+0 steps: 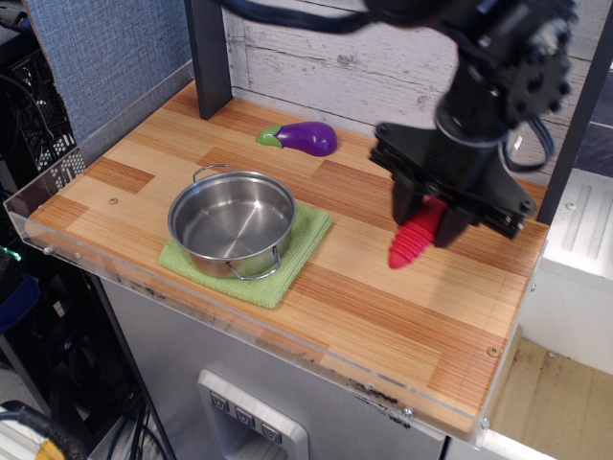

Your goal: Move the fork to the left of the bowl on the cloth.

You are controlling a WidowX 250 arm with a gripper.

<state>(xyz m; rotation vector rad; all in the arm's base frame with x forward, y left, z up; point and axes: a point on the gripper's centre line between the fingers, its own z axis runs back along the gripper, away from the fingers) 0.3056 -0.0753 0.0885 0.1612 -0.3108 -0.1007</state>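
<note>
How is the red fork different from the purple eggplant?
The fork is red and ribbed; the eggplant is smooth and purple with a green cap. The fork is gripped in the jaws of the gripper, which hide its upper end; the eggplant lies free on the table. The fork points down, tilted; the eggplant rests on its side. Both look like toys.
</note>
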